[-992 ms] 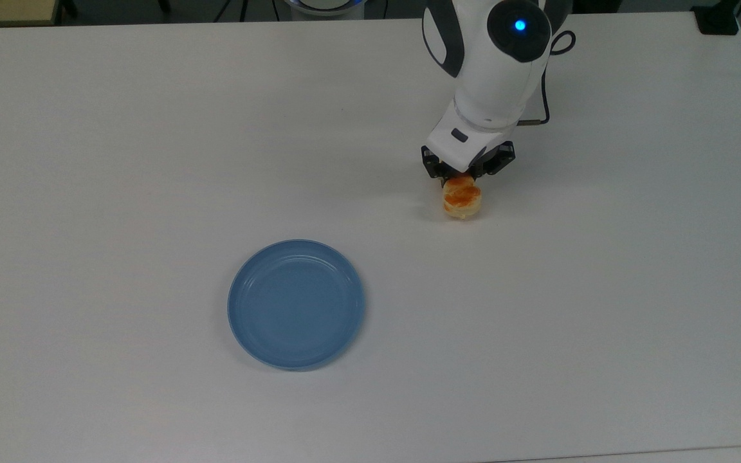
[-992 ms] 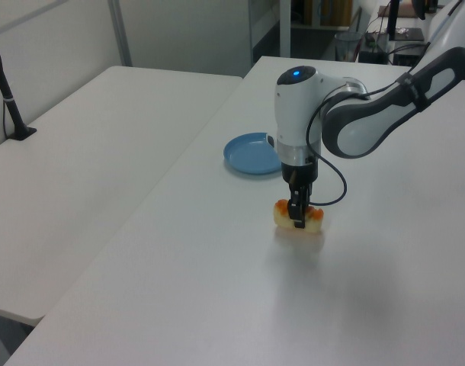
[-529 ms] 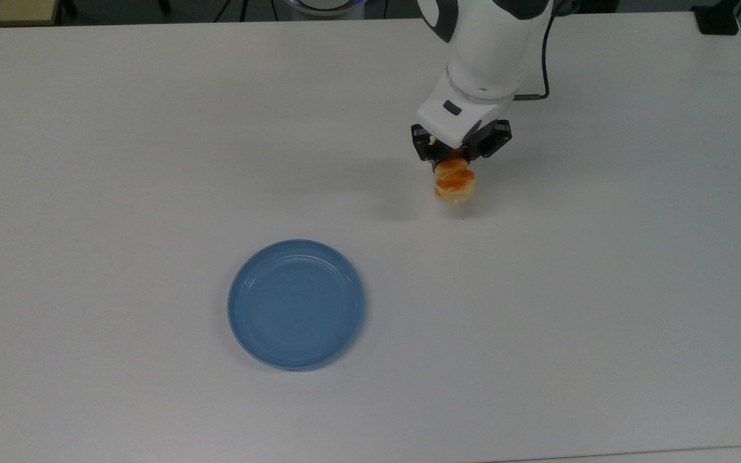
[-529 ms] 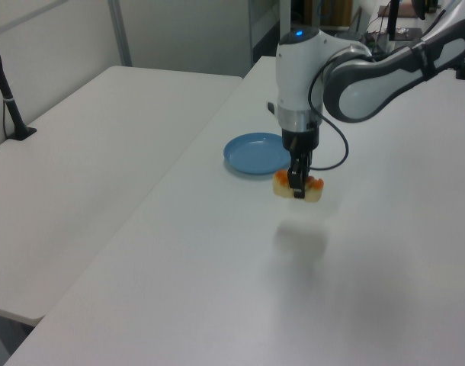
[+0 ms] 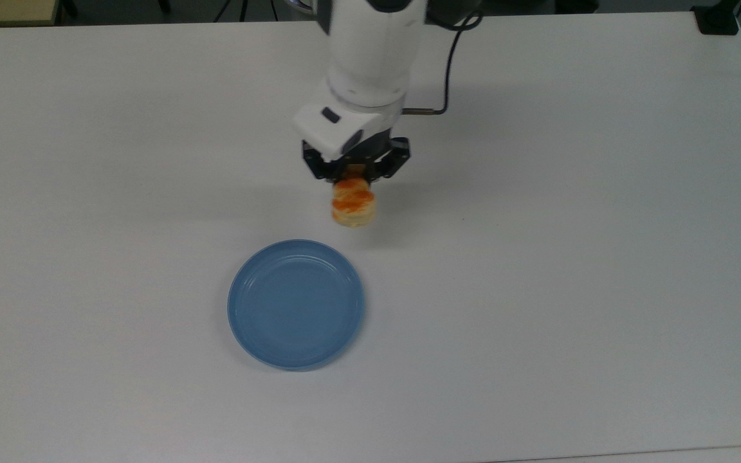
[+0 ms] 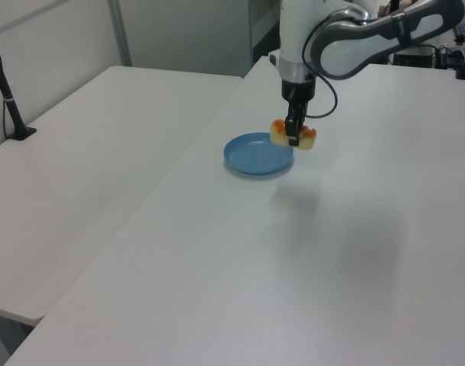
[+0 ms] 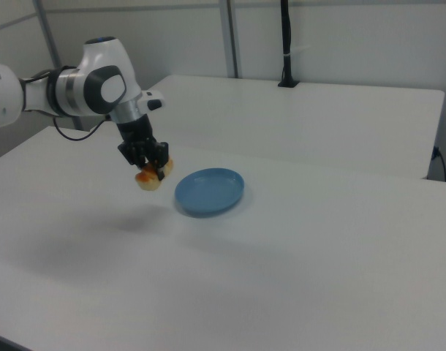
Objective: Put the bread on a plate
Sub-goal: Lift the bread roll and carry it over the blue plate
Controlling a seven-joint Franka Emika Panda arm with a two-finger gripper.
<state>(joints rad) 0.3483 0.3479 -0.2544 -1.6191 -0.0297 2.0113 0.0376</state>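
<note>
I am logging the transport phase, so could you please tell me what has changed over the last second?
The gripper, shut on the small pale-yellow bread loaf with the orange-brown top, lifted it off the white table and carried it toward the top view's left, close to the round blue plastic plate. The bread now hangs above the table, not yet over the plate. The plate stayed where it was, empty.
</note>
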